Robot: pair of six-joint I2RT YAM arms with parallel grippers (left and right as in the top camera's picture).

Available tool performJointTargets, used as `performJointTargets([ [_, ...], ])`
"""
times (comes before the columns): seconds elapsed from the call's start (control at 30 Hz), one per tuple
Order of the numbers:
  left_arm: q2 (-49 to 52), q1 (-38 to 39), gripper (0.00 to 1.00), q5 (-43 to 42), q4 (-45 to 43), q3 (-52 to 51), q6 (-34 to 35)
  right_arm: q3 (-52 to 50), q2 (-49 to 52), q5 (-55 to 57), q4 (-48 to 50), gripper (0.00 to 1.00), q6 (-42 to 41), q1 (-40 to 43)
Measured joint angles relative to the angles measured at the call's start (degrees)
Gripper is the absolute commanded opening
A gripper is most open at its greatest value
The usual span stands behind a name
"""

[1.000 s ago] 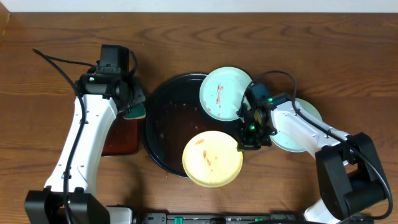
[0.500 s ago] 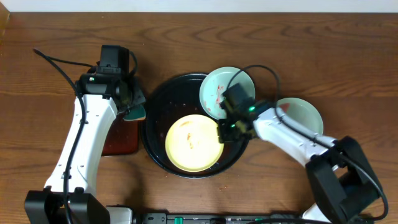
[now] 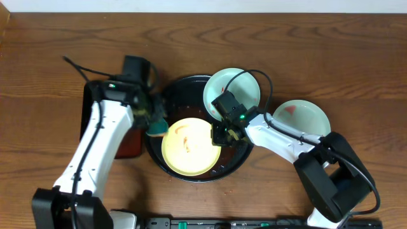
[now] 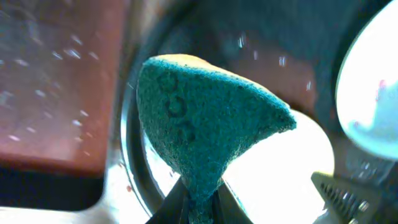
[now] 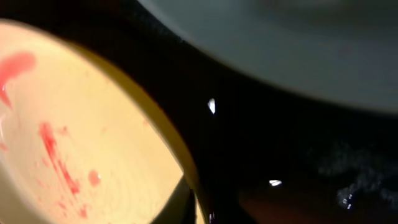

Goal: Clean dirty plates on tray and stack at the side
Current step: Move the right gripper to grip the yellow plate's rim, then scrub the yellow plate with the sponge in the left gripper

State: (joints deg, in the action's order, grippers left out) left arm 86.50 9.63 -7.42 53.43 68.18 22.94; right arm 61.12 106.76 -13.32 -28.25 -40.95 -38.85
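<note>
A pale yellow plate [image 3: 189, 145] with red sauce smears [image 5: 56, 155] lies inside the round black tray [image 3: 168, 95]. My right gripper [image 3: 219, 135] is shut on the yellow plate's right rim [image 5: 186, 168]. A mint-green plate [image 3: 232, 92] with faint red marks rests over the tray's upper right rim. Another mint-green plate [image 3: 301, 119] sits on the table to the right of the tray. My left gripper [image 3: 154, 121] is shut on a teal sponge [image 4: 205, 124], which hangs just over the yellow plate's left edge.
A rectangular tray [image 3: 130, 143] with a reddish wet surface [image 4: 56, 81] lies left of the round tray, under my left arm. My two arms stand close together over the round tray. Bare wooden table [image 3: 331, 51] surrounds everything.
My right gripper dragged the yellow plate left, from the tray's front right rim into its middle. My left arm swung right, carrying the sponge from the rectangular tray to the yellow plate's left edge.
</note>
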Motion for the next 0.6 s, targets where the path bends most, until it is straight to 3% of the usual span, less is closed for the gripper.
performJointTargets([
  [0.37, 0.3, 10.2, 0.07, -0.8, -14.2, -13.7, 2.0, 0.0, 0.1, -1.0, 0.4, 0.01, 0.2, 0.1],
  [0.6, 8.3, 12.7, 0.08, -1.7, -16.1, -15.2, 2.6, 0.0, 0.1, -1.1, 0.5, 0.01, 0.4, 0.1],
])
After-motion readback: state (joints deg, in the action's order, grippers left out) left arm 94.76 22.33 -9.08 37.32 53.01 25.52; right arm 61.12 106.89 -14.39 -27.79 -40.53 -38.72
